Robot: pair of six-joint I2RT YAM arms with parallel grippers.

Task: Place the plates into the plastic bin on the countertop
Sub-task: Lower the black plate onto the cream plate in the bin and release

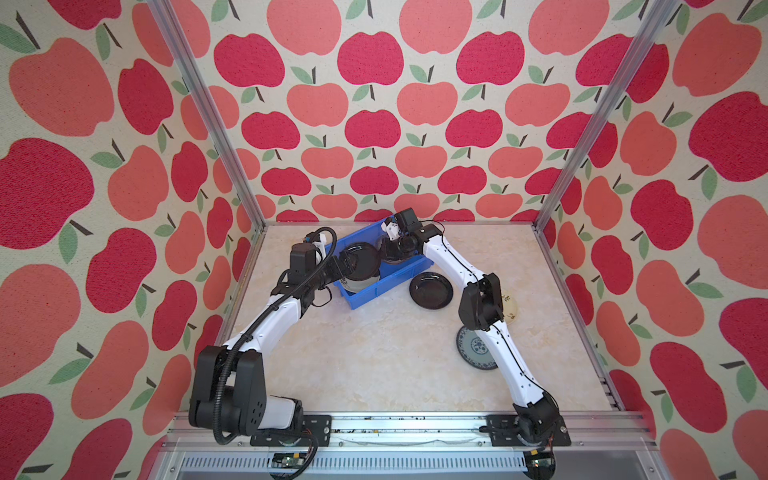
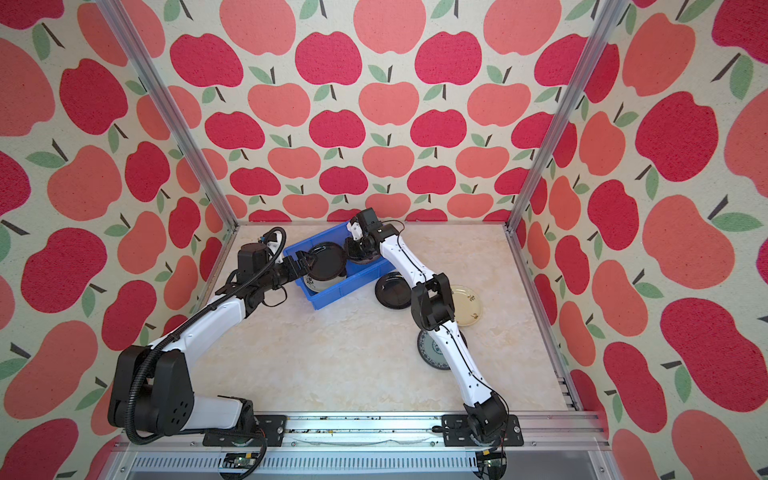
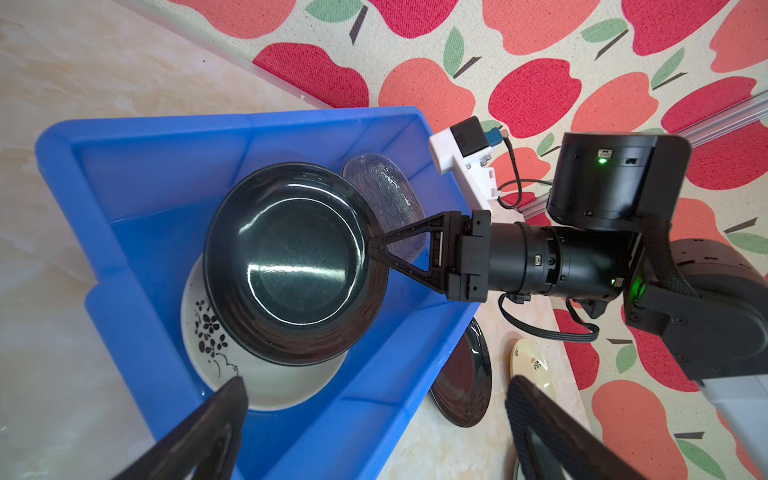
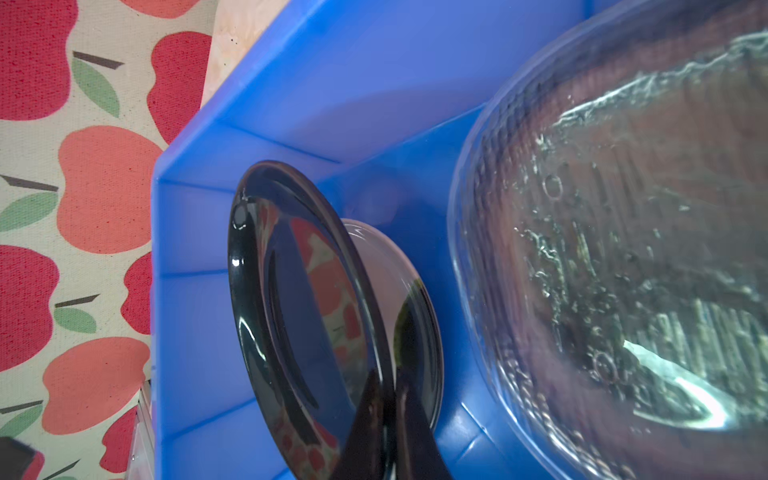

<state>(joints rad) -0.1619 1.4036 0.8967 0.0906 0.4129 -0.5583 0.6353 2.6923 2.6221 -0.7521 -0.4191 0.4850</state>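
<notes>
The blue plastic bin (image 1: 376, 294) (image 2: 337, 294) stands askew at the back of the countertop (image 1: 374, 357). My right gripper (image 1: 384, 248) (image 3: 371, 249) (image 4: 392, 407) is shut on the rim of a glossy black plate (image 1: 359, 259) (image 3: 291, 257) (image 4: 299, 311) inside the bin. That plate sits over a white plate with a dark blotch (image 3: 216, 332) (image 1: 352, 285). A clear glass plate (image 3: 386, 187) (image 4: 623, 249) lies at the bin's far end. My left gripper (image 1: 343, 266) (image 3: 374, 395) hangs open over the bin's near wall, holding nothing.
Right of the bin a second black plate (image 1: 431, 291) (image 2: 392, 291) lies on the countertop. A cream plate (image 2: 467, 305) and a blue-white patterned plate (image 1: 473, 347) lie partly under my right arm. Aluminium framing and apple-patterned walls close in the sides.
</notes>
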